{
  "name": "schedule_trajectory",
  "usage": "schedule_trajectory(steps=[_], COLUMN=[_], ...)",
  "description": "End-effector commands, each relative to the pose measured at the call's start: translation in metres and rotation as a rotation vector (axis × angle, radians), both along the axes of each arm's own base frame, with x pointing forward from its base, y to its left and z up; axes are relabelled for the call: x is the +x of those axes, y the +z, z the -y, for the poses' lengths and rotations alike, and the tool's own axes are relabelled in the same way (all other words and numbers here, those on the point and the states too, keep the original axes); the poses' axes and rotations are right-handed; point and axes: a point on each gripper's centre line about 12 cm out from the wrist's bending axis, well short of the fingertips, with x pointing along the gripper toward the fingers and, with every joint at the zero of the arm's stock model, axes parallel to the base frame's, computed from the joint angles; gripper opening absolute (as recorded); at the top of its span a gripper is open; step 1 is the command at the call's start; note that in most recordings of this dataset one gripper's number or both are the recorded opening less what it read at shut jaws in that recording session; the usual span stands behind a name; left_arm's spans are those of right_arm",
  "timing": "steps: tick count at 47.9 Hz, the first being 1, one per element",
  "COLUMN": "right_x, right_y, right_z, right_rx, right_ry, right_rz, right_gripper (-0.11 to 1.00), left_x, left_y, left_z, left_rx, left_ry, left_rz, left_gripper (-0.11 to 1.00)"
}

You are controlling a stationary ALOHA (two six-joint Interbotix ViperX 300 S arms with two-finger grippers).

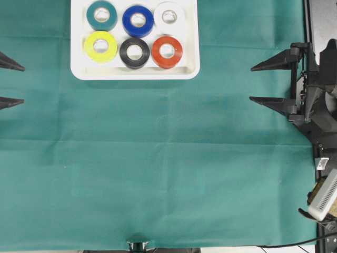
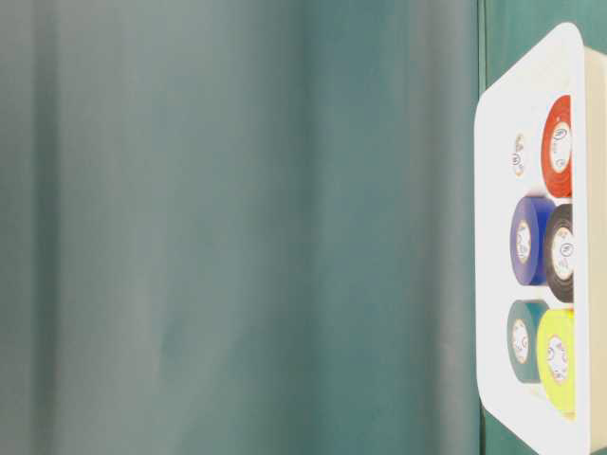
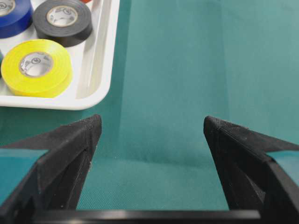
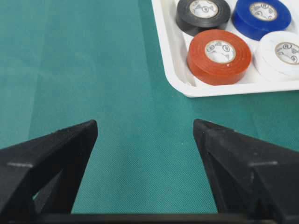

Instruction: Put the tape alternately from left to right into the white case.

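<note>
One camera hangs high above and looks straight down. It sees the whole green cloth [image 1: 168, 168], with the white tray [image 1: 135, 75] at the top of the frame.

One camera sits low, near the table top, and its picture is turned on its side. A backdrop behind the table fills most of it, blurry. The tray stands at the right edge.

The left arm's camera looks forward, close over the cloth. The tray corner is at the upper left, with the yellow roll [image 3: 36, 68].

The right arm's camera does the same. The tray is at the upper right, with the red roll [image 4: 218, 57].

All four see the tray.
</note>
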Motion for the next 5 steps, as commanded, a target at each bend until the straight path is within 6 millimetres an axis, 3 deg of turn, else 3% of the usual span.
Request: schedule_trajectory(steps=[1,5], right_x=[0.002,0.002], right_y=[0.0047,0.0047], right_z=[-0.0003,-0.0001], right_rx=[0.004,0.004], right_ry=[0.002,0.0], right_rz=[0.013,0.013], right_gripper=[0.86,0.86], left_x=[0.0021,0.0022], left_y=[0.0043,0.0041], left_z=[0.0002,0.0002], left_rx=[0.0,0.0], left_ry=[-0.001,-0.001], left_rz=[0.014,0.012], left_gripper=[0.95,0.95])
